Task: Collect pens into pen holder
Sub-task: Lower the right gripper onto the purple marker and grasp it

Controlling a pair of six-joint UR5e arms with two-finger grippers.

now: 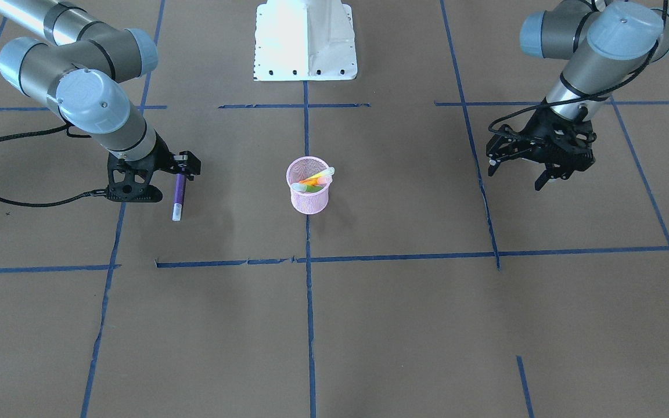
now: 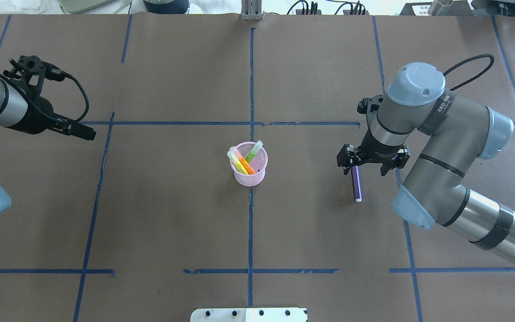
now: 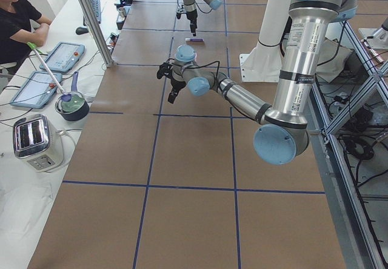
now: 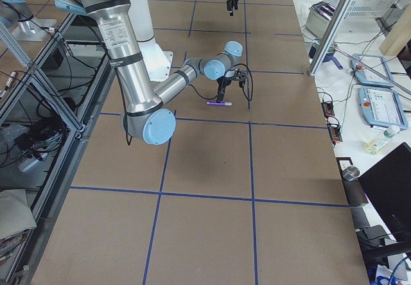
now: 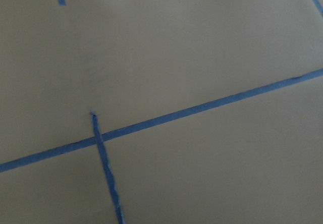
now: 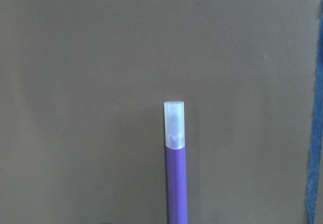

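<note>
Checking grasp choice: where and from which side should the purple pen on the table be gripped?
Take the purple pen by its barrel, at the end away from the cap, from above, jaws across its width. It lies flat; an end hold may let it hang upright over the pen holder.

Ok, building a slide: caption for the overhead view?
Right hand over one end of the purple pen; other pens already in the pink mesh pen holder.

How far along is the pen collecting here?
Done: orange pen and green pen stand in the holder. In hand: right gripper sits over one end of the purple pen, which lies on the table; not gripped yet. Remaining: lift it into the holder.
</note>
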